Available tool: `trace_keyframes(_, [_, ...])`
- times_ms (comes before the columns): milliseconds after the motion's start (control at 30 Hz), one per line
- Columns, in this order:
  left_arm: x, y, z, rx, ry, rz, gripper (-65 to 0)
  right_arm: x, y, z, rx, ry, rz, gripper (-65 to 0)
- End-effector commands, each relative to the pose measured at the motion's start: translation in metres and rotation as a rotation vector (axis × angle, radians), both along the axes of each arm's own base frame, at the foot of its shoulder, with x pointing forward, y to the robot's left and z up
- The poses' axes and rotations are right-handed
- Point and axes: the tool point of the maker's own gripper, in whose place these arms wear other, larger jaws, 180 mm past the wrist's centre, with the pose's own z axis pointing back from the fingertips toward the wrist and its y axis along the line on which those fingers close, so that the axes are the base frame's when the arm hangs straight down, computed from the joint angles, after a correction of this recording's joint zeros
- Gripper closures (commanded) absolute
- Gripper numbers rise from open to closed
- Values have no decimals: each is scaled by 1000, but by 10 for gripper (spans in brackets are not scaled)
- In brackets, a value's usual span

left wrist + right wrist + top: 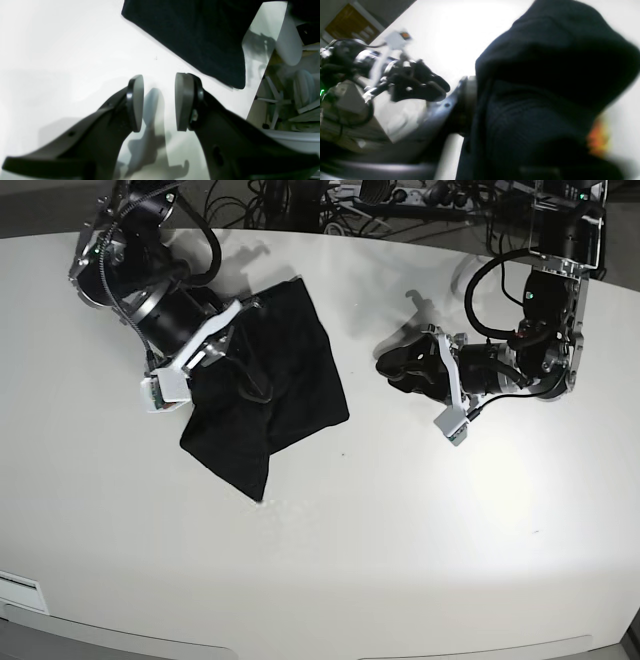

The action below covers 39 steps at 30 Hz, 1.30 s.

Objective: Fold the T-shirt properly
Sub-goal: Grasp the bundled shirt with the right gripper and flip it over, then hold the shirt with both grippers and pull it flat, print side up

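Note:
The black T-shirt (295, 385) lies bunched and partly folded on the white table (330, 560), left of centre. My right gripper (243, 372) is holding up its left part. In the right wrist view the dark cloth (545, 87) fills most of the blurred picture and lies against one finger (467, 100). The other finger is hidden, and a bit of orange print (597, 137) shows at the right. My left gripper (160, 102) hangs open over bare table, nothing between its pads, a little short of the T-shirt's edge (200, 37). In the base view the left gripper (390, 365) is right of the shirt.
Cables and equipment (380, 200) crowd the table's far edge. In the left wrist view the table's edge (260, 82) runs at the right, with white chairs (295, 85) beyond it. The left arm (417, 85) shows in the right wrist view.

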Motion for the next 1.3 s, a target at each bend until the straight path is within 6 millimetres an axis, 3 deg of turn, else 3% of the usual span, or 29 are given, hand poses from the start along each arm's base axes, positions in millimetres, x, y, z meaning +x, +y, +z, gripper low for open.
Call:
trace_keyframes(0, [9, 0, 14, -25, -44, 3, -231, 2, 13, 9, 36, -44, 49, -402])
trace_keyframes(100, [11, 0, 16, -25, -49, 3, -231, -13, 52, 9, 75, -61, 254, -405])
trace_keyframes(200, [11, 0, 16, -26, -51, 3, -231, -24, 78, 32, 120, -105, 398, -405])
trace_keyframes(300, [11, 0, 16, -26, -51, 3, -231, -22, 89, 58, 109, -192, 457, -405])
trace_keyframes(433, [11, 0, 16, -26, -51, 3, -230, -11, 86, 82, 88, -288, 451, -378])
trace_keyframes(500, [11, 0, 16, -25, -51, 3, -141, -4, 80, 84, 67, -304, 428, -243])
trace_keyframes(533, [11, 0, 16, -25, -50, 3, -37, 3, 76, 82, 38, -314, 398, -119])
trace_keyframes(567, [11, 0, 17, -30, -50, 3, 0, 12, 70, 79, -2, -326, 358, 0])
trace_keyframes(733, [4, -20, 49, -234, -49, -40, 0, 61, 28, 71, -122, -372, 61, 0])
trace_keyframes(867, [-9, -45, 64, -335, -25, -108, 0, 90, 10, 47, -216, -342, 12, 0])
trace_keyframes(1100, [-39, -109, 57, -396, 35, -247, 0, 148, -29, -8, -326, -189, 19, 0])
trace_keyframes(1267, [-66, -150, 34, -308, 55, -358, 0, 166, -58, -38, -401, -105, 55, 0])
